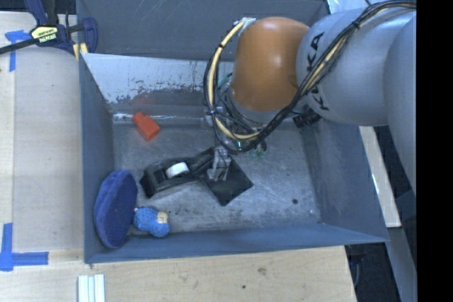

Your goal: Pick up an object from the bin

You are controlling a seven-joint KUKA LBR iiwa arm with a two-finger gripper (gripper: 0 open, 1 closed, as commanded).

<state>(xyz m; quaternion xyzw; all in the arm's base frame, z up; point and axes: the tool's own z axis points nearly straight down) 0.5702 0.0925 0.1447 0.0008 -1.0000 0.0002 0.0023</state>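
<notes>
My gripper (221,165) reaches down into the middle of the bin, its fingertips right at the right end of a black tape dispenser (172,174) that lies on the floor with a white roll in it. A flat black square piece (230,184) lies directly under and to the right of the fingertips. The fingers are partly hidden by the wrist above them.
A small orange-red block (146,126) sits near the bin's back left. A dark blue rounded pouch (115,207) lies in the front left corner with a small blue and cream toy (152,221) beside it. The arm and its orange cover hang over the bin's right half.
</notes>
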